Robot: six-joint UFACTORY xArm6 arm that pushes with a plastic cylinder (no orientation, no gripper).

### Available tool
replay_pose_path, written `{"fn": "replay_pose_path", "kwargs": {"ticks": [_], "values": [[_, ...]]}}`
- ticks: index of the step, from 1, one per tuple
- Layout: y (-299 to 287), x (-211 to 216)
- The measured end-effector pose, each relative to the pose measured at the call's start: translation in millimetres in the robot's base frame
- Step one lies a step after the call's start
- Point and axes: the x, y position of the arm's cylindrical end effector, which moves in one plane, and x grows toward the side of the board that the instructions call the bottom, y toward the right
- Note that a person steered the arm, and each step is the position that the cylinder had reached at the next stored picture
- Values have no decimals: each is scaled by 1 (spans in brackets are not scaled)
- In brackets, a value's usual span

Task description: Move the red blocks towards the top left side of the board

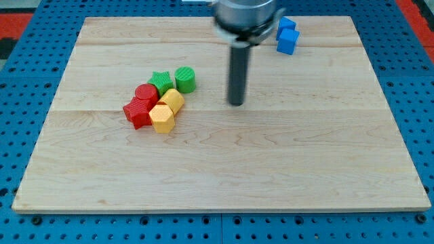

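Observation:
Two red blocks sit left of the board's middle: a round red cylinder (145, 93) and, just below it to the left, a red star-like block (138, 112). They touch each other inside a tight cluster with green and yellow blocks. My tip (236, 103) stands on the board to the right of the cluster, about two block widths clear of the nearest yellow block. The rod rises straight up to the arm at the view's top.
A green star block (161, 81) and a green cylinder (185, 78) sit at the cluster's top. A yellow hexagonal block and a rounded yellow block sit on its right. Two blue blocks (287, 34) lie at the view's top right. The wooden board (271, 169) ends at a blue pegboard.

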Motion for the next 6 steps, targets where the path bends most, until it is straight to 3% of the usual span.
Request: {"fn": "replay_pose_path", "kwargs": {"ticks": [1,2,5,6], "values": [[-92,48],[-139,55],[-148,-74],[-153,-68]]}}
